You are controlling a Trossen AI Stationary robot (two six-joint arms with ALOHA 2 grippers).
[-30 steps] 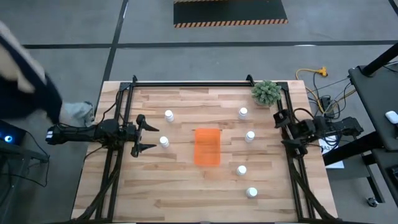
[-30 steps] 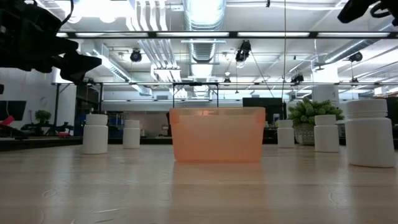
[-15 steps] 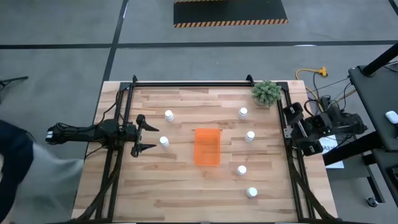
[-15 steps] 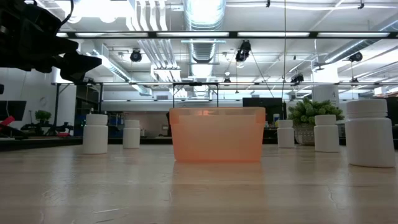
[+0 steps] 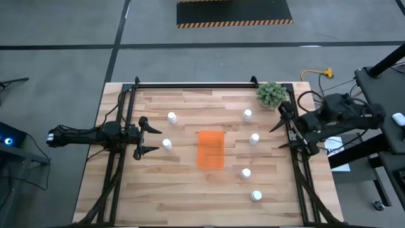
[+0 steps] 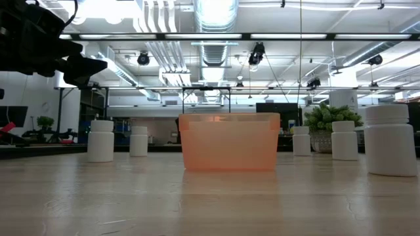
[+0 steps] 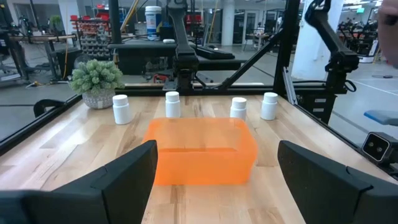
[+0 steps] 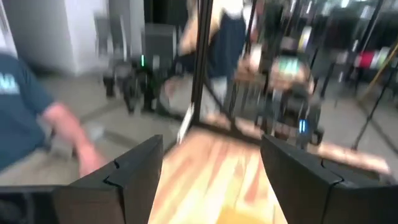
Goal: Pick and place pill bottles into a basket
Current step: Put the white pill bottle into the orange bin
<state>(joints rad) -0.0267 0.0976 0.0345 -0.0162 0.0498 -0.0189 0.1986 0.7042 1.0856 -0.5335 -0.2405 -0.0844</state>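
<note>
**Six bottles out, basket empty in the middle**

Six pill bottles stand upright on your table [image 5: 183,190], none inside the basket [image 5: 211,149], which sits near the table's centre with its long side running front to back. Two bottles lie on the left side of the basket: one [image 5: 171,117] toward the back, one [image 5: 167,144] nearer. Four lie on the right: one [image 5: 247,114] at the back close to the green plant [image 5: 271,94], one [image 5: 254,139] level with the basket's far end, one [image 5: 246,173] beside its near end, and one [image 5: 255,196] nearest the front edge.

Your left gripper [image 5: 143,136] hovers at the left side of the table with its fingers spread wide and nothing between them; the nearer left bottle stands just beside its fingertips, not touching. Your right gripper [image 5: 282,130] is over the table's right frame rail, fingers apart and holding nothing, well clear of any bottle. In the right wrist view you can see a person's arm [image 8: 68,134] beyond the table.
</note>
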